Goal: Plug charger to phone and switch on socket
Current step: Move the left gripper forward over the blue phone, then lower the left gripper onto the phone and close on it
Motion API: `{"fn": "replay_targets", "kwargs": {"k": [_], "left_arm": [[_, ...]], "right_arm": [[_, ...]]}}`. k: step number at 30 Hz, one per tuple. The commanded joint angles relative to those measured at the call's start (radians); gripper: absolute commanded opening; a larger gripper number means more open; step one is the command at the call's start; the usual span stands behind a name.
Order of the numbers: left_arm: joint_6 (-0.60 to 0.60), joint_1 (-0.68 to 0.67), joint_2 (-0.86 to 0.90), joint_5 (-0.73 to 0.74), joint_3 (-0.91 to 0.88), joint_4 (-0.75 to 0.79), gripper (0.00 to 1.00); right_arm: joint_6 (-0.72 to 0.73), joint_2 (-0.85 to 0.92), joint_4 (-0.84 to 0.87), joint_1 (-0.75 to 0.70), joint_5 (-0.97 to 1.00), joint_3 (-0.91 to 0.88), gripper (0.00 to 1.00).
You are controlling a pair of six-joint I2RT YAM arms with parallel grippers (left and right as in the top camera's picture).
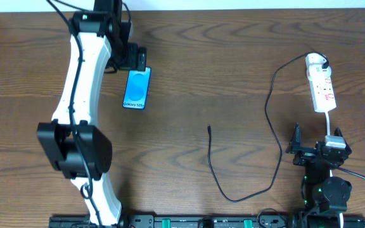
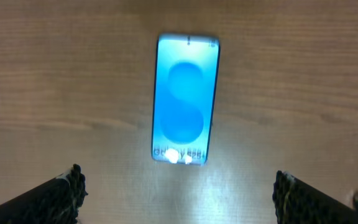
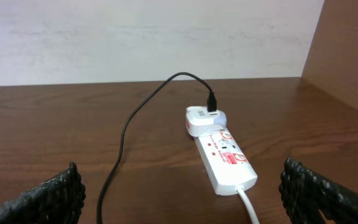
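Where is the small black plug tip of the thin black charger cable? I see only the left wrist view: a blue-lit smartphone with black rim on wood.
Observer: The plug tip lies loose on the wooden table, between the smartphone and a narrow white power strip, touching neither.
Operator: Is its other end connected?
Observer: Yes, the cable enters a white adapter seated on the strip's far end.
Operator: Which gripper is near the strip?
Observer: The right gripper, open, facing its cord end.
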Motion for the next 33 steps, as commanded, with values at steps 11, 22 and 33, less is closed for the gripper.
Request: {"fn": "replay_targets", "kwargs": {"k": [11, 22, 33], "left_arm": [[0.02, -0.003, 0.225, 0.01, 0.09, -0.03, 0.98], [0.007, -0.003, 0.294, 0.018, 0.041, -0.003, 0.98], [-0.021, -0.002, 0.321, 0.023, -0.035, 0.103, 0.98]], "right_arm": [[-0.015, -0.007, -0.004, 0.009, 0.003, -0.001, 0.99], [-0.015, -0.007, -0.004, 0.009, 0.003, -0.001, 0.99], [-0.015, -0.007, -0.004, 0.009, 0.003, -0.001, 0.99]]}}
